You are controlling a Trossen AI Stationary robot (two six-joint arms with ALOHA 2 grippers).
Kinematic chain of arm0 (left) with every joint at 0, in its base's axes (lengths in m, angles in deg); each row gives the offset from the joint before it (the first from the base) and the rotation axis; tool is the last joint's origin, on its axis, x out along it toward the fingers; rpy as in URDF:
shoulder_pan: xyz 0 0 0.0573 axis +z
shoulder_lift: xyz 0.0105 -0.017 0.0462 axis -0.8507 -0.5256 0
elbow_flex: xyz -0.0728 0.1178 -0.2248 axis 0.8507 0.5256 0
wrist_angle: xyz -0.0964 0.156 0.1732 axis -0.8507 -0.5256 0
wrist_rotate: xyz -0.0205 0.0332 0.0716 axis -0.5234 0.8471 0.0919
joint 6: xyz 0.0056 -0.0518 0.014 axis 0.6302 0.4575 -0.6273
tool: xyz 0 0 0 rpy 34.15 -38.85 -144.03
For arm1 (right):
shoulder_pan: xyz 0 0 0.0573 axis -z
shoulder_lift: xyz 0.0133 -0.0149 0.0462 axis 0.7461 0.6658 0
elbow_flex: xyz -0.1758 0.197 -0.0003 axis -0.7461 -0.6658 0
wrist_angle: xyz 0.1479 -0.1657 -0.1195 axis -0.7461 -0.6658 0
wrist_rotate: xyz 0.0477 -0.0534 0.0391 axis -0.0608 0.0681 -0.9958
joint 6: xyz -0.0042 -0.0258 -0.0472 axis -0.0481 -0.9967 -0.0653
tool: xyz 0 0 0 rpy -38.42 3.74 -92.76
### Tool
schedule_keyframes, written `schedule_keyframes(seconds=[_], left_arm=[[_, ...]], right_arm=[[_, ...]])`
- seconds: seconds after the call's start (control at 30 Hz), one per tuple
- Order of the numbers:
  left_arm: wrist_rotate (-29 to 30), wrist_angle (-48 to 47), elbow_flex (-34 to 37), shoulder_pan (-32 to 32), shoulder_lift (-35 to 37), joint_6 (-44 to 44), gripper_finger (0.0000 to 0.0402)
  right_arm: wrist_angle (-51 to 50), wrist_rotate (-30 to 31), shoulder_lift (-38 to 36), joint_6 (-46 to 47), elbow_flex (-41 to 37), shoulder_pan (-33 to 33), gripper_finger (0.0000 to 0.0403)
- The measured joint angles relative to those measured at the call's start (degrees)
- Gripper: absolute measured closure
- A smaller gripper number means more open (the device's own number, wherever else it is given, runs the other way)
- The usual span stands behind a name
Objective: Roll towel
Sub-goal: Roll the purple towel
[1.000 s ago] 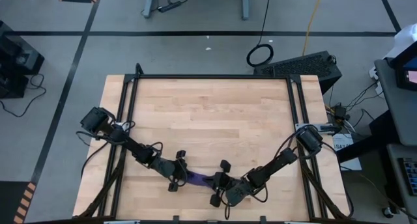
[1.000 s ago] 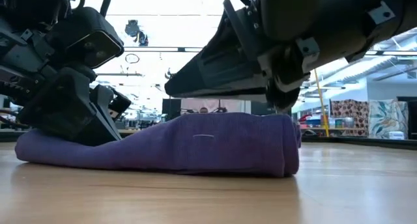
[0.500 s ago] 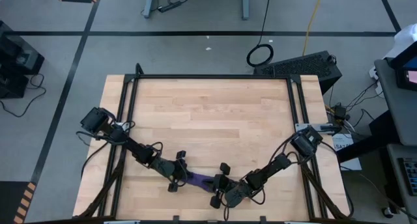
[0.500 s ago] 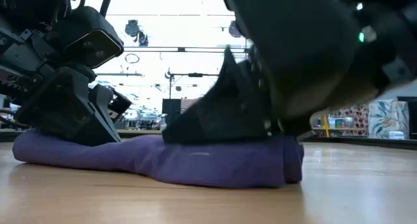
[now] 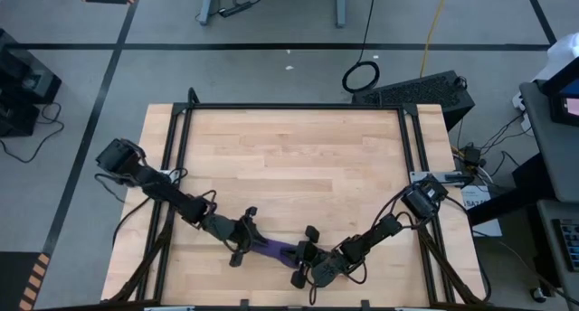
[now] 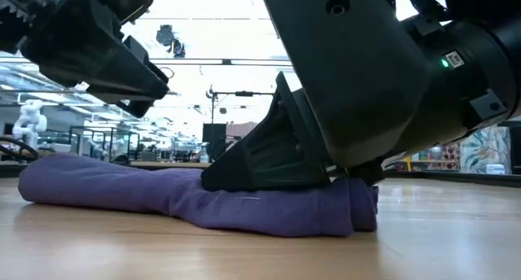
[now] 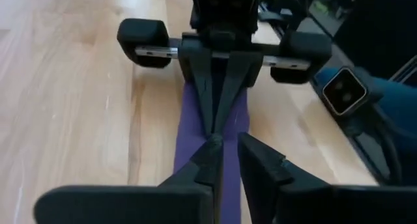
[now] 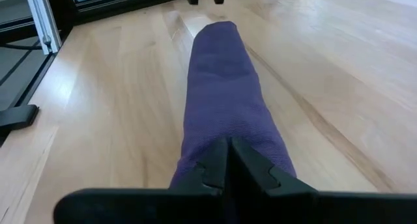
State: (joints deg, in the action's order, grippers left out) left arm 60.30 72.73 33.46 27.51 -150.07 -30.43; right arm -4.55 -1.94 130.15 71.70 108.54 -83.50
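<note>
We see left gripper (image 6: pixel 122 68) lifted off towel (image 6: pixel 163 200), its end now uncovered; left arm pulled back.

We see bright, even overhead light on the pale wooden tabletop (image 5: pixel 289 166), with only soft shadows. In the low view, the ceiling lights behind blow out to white glare, and the near dark arm housing (image 6: pixel 366 76) looms blurred and backlit.

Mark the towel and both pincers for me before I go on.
towel (image 8: pixel 221 87): right wrist view, top of the rolled cloth.
right pincer (image 8: pixel 229 160): right wrist view, between its fingertips, closed on the roll's end.
left pincer (image 5: pixel 242 239): high view, between its fingertips, above the towel's other end.
</note>
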Motion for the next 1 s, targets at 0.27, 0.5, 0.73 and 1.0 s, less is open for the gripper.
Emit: schedule_keyframes(seconds=[0.27, 0.5, 0.73, 1.0], left_arm=[[-0.3, 0.5, 0.0, -0.9, -3.2, -1.0, 0.0343], [-0.3, 3.1, 0.0, -0.9, -3.6, -1.0, 0.0343], [-2.2, 9.4, -0.1, -1.6, -3.5, 0.1, 0.0343], [-1.7, 3.7, -0.1, -3.1, -3.5, -0.9, 0.0343]], right_arm=[[-0.9, -1.0, -3.4, -4.3, -0.2, 0.1, 0.0393], [-7.8, -1.0, -9.0, -6.5, -0.2, -0.6, 0.0393], [-20.9, -0.6, -14.3, -3.0, -0.1, -4.0, 0.0393], [-19.1, 2.3, -10.0, 4.7, -2.3, -5.4, 0.0393]])
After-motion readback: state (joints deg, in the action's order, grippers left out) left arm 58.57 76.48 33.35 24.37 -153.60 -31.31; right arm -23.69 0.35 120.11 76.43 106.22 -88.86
